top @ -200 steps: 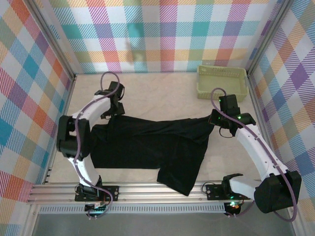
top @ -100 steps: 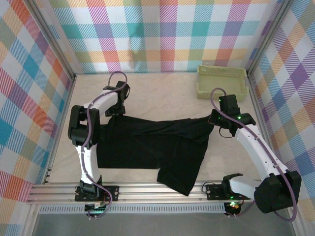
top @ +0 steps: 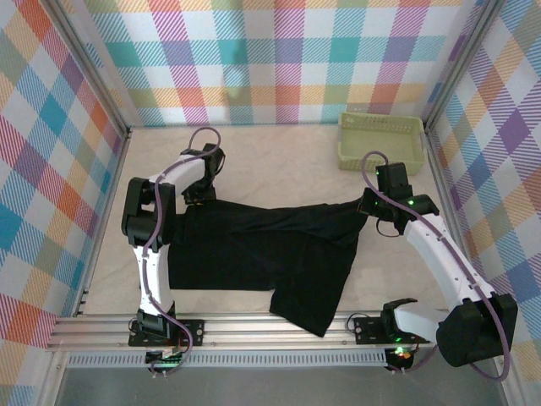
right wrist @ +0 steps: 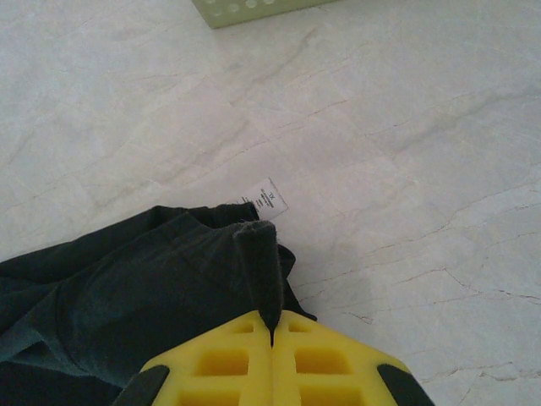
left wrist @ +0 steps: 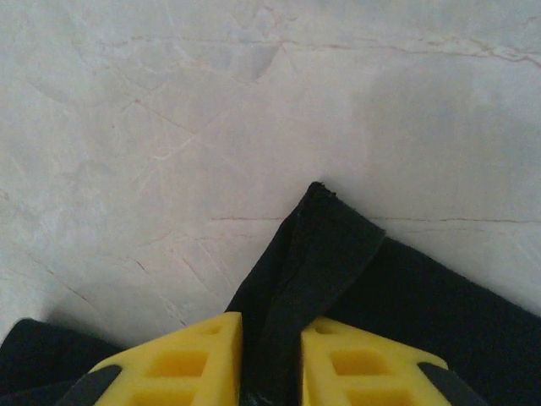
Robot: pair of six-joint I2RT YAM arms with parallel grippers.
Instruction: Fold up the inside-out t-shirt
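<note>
The inside-out t-shirt [top: 254,245] lies spread across the table, black, with one flap hanging toward the front edge. My left gripper [top: 200,196] is at its far left corner. In the left wrist view the yellow fingers [left wrist: 194,359] are closing on a ridge of black fabric [left wrist: 325,245] that fills the gap between them, but the left gripper [left wrist: 270,326] is not yet shut on it. My right gripper [top: 369,205] is at the far right corner. There my right gripper [right wrist: 271,326] is shut on a pinched fold [right wrist: 260,271], beside the small white label [right wrist: 269,200].
A pale green basket [top: 380,139] stands at the back right, its edge [right wrist: 254,8] just ahead of the right gripper. Checked walls close in the left, back and right sides. A metal rail [top: 279,338] runs along the near edge. Bare table [top: 279,161] lies behind the shirt.
The left arm came down onto the shirt's far left corner, and its jaws are closing on the fabric. The right arm and its grip stayed put.
</note>
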